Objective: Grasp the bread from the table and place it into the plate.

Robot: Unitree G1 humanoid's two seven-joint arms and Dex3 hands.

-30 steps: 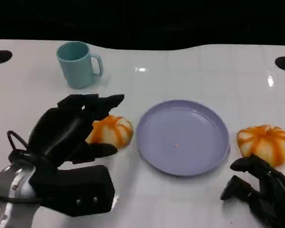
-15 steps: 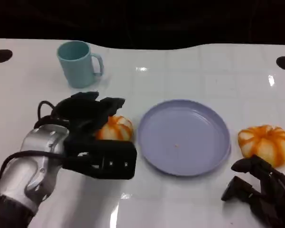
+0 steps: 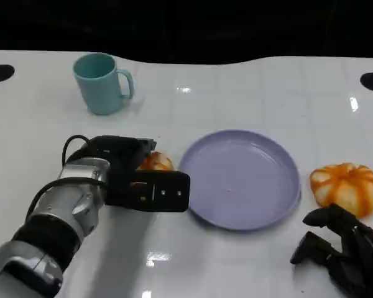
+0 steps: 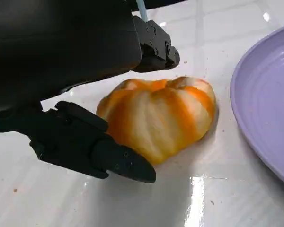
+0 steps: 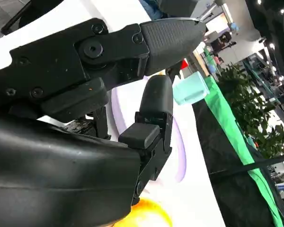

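Observation:
An orange-and-white striped bread roll [image 3: 155,162] lies on the white table just left of the lilac plate [image 3: 248,167]. My left hand [image 3: 133,180] lies over it and hides most of it from the head camera. In the left wrist view the roll [image 4: 158,116] rests on the table between my fingers [image 4: 154,47] and thumb [image 4: 109,158]; the thumb tip is at its edge, and a small gap shows on the finger side. The plate [image 4: 270,104] is bare. My right hand [image 3: 342,251] rests at the near right, holding nothing.
A second striped roll [image 3: 346,186] sits right of the plate, just beyond my right hand. A teal mug [image 3: 102,84] stands at the far left. Dark round holes mark the table's far corners [image 3: 1,73].
My left hand has reached forward and turned down over the roll, now covering most of it. The right hand, plate, mug and second roll have stayed put.

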